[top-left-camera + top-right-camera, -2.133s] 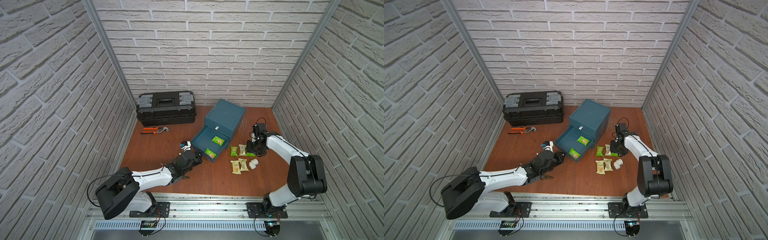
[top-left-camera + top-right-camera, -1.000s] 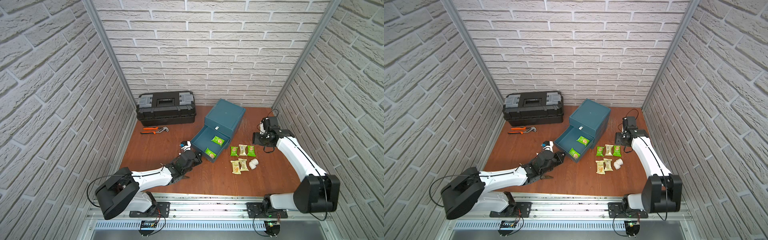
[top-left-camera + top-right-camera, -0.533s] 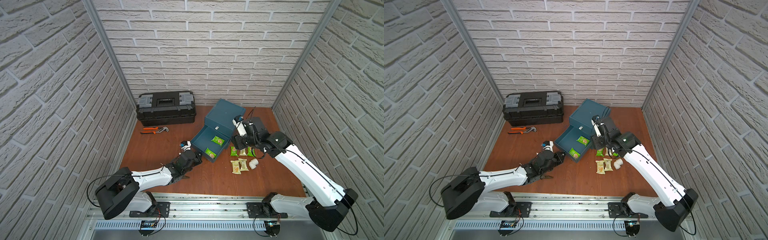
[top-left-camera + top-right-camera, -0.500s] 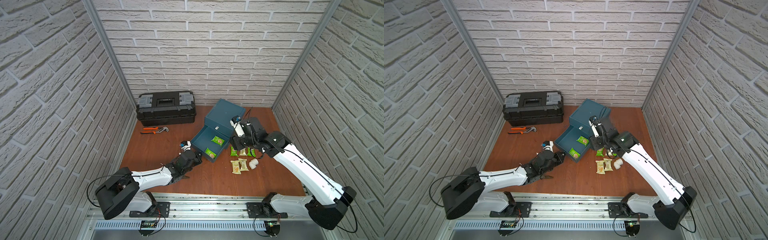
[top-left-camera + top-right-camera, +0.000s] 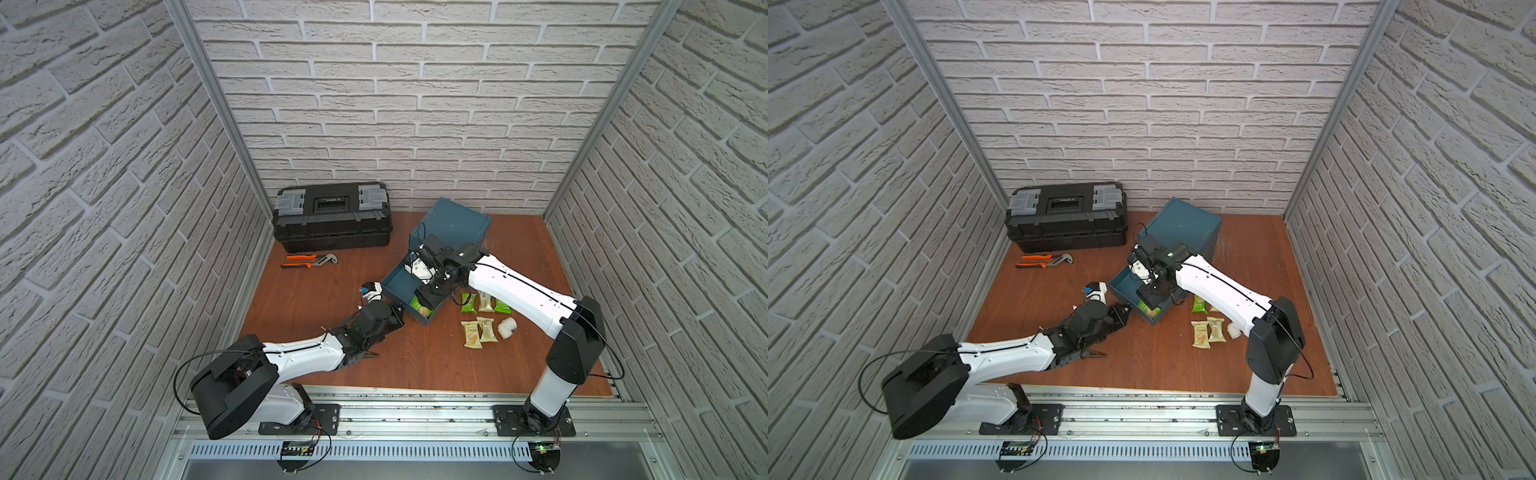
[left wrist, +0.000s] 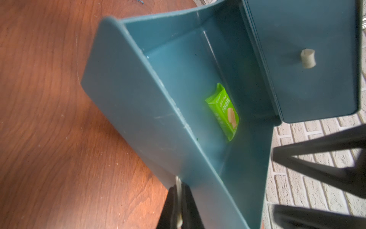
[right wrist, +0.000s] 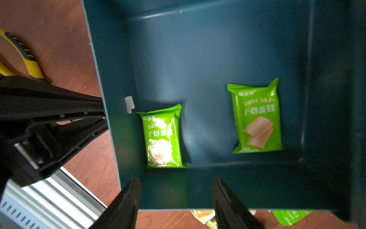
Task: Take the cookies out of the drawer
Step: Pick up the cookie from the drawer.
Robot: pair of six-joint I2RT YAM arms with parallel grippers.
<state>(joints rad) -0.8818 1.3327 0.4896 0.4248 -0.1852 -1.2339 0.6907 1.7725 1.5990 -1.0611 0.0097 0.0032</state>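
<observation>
**Emptying the drawer [image 7: 114, 79], mid-task.** Nearest the base rail, the left arm lies low across the wooden tabletop [image 5: 299, 316], so the left gripper [image 6: 178, 190] meets the drawer front side-on. Its jaws are clenched on the pale drawer knob [image 6: 179, 217], apparently to hold the drawer pulled out and steady while the other arm works.

Beside the drawer, on the right arm's side, five removed cookie packets [image 5: 471, 334] lie flat in two short rows. The spot is probably chosen as a short carry from the drawer. A white pipe elbow [image 5: 507, 327] lies just beside them and is no part of the task.

The right gripper [image 7: 176, 181] hangs above the drawer's open top, pointing down, with its jaws parted and empty.

Two green Drycake packets remain on the drawer floor. The corner packet [image 7: 163, 136] lies against the front wall. The inner packet [image 7: 257, 117] lies further in, apart from it. The corner packet is closest to the jaws' line and is the likely next pick, though the walls beside it leave little room for a finger.

Behind, the teal cabinet [image 5: 453, 224] carries a closed upper drawer [image 6: 316, 89]. Farthest back, orange-handled pliers [image 5: 309, 261] and a black toolbox [image 5: 332, 216] rest near the brick wall, well apart from both arms.
</observation>
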